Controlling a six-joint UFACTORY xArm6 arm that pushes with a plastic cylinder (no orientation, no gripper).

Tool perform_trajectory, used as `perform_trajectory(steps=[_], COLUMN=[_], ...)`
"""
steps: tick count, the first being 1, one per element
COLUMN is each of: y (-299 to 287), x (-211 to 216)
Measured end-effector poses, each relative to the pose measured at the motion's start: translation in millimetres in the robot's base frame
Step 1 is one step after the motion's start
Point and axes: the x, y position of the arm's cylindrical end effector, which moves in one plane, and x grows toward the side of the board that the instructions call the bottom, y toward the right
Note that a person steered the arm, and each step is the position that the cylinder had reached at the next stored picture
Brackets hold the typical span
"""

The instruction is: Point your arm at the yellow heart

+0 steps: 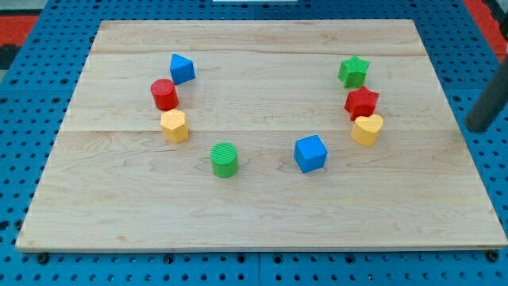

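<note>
surface: pale wooden board [254, 214], plank seams running left-right, lying flat on a blue pegboard [24, 95] with rows of holes
room: red strips at the view's top corners, a white edge at the view's top; nothing more can be made out
my tip: dark rod enters at the view's right edge, lower end [478, 127] sits just off the board's right side, over the pegboard
fingers: no jaws on this rig, only the bare rod; holding nothing
yellow heart: [367, 129] right part of the board, well to the left of my tip, bare wood between them
red star: [361, 102] touching the yellow heart from above
green star: [353, 71] just above the red star, top of the right-hand column
blue cube: [310, 153] lower middle, left of and below the yellow heart, apart from it
green cylinder: [225, 160] left of the blue cube, well apart
left group: blue block [182, 68] (shape unclear), red cylinder [164, 94], yellow block [174, 125] (looks hexagonal), running down the board's left
in the way: nothing stands between my tip and the yellow heart
</note>
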Motion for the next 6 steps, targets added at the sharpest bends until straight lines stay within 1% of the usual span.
perform_trajectory(steps=[1,2,3,4,5,6], y=[-40,-72,-115,-117,-67,-59], x=[11,44,55,7,-28,-90])
